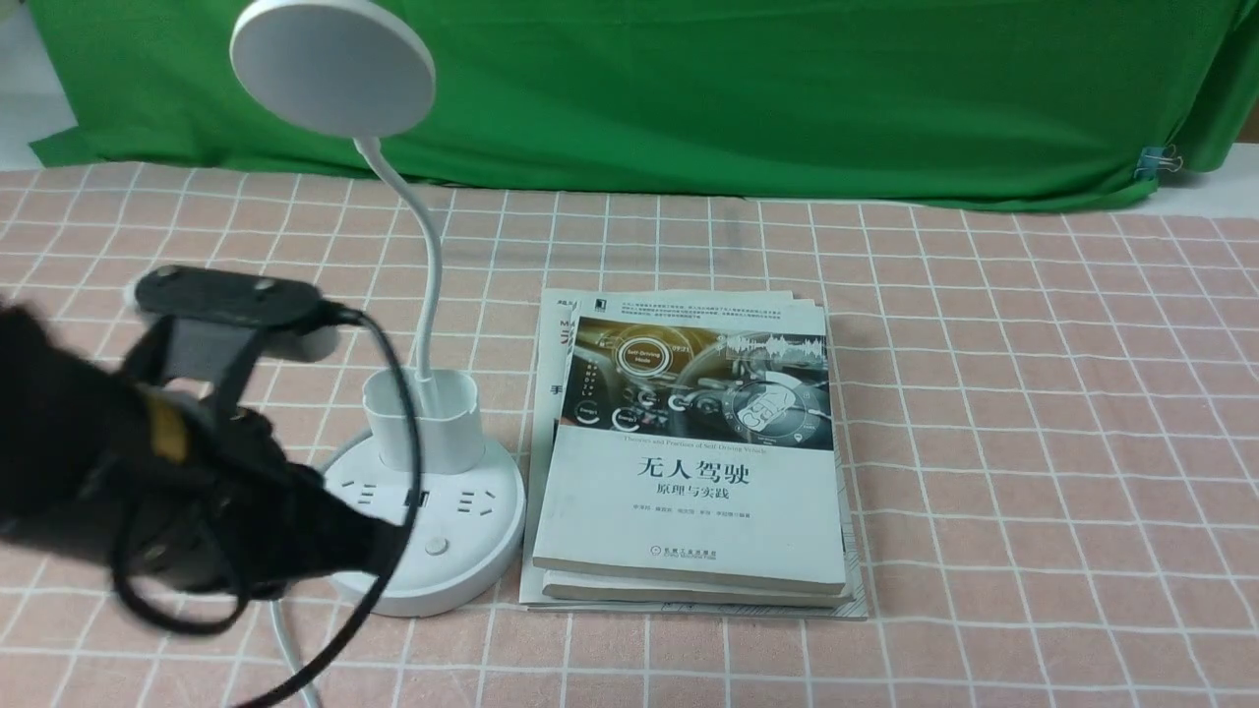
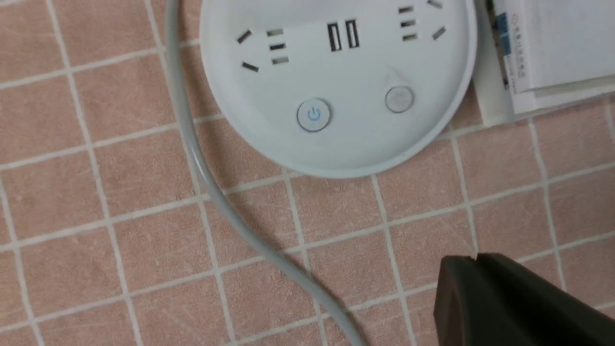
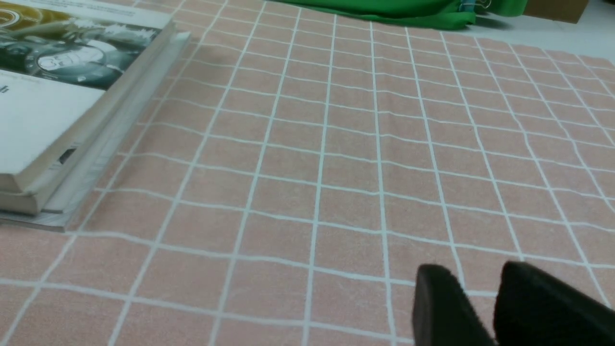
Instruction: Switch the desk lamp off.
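Note:
The white desk lamp stands at the table's left, with its disc head (image 1: 332, 64) up high, a bendy neck (image 1: 425, 285), a cup holder (image 1: 423, 421) and a round base (image 1: 462, 551). In the left wrist view the base (image 2: 336, 139) shows sockets, a button with a blue power sign (image 2: 313, 115) and a plain button (image 2: 399, 99). My left gripper (image 2: 475, 259) is shut and empty, hovering over the cloth just in front of the base, apart from the buttons. My right gripper (image 3: 473, 274) is open a little and empty, low over bare cloth. I cannot tell whether the head is lit.
A stack of books (image 1: 693, 462) lies right beside the base, also in the right wrist view (image 3: 57, 105). The lamp's grey cable (image 2: 211, 192) runs from the base toward the front edge. My left arm (image 1: 148, 472) covers the base's left part. A green cloth (image 1: 787, 88) hangs behind.

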Controlling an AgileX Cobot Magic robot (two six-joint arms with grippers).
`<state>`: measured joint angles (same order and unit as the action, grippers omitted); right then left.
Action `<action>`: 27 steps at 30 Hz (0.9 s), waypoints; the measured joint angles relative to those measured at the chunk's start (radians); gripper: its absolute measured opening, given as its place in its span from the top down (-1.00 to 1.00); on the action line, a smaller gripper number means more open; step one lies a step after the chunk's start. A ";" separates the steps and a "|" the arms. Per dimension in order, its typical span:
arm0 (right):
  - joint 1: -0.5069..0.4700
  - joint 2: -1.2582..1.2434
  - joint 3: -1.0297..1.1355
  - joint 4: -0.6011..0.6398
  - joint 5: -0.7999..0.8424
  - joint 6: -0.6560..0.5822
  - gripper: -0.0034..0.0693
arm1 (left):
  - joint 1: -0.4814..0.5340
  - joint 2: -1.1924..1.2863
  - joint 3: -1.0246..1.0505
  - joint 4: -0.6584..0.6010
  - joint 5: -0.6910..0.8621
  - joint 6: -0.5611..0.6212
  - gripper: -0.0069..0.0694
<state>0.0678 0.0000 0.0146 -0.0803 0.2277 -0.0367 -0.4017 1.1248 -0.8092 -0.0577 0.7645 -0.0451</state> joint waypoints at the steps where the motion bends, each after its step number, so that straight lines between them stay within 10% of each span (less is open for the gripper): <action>1: 0.000 0.000 0.000 0.000 0.000 0.000 0.25 | 0.000 -0.096 0.067 -0.007 -0.074 -0.008 0.80; 7: 0.000 0.000 0.000 0.000 0.000 0.000 0.25 | 0.000 -0.412 0.316 -0.033 -0.337 -0.023 0.80; 27: 0.000 0.000 0.000 0.000 0.000 0.000 0.25 | 0.000 -0.534 0.449 0.029 -0.392 0.004 0.80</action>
<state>0.0678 0.0000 0.0146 -0.0803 0.2277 -0.0367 -0.4017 0.5911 -0.3606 -0.0290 0.3726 -0.0415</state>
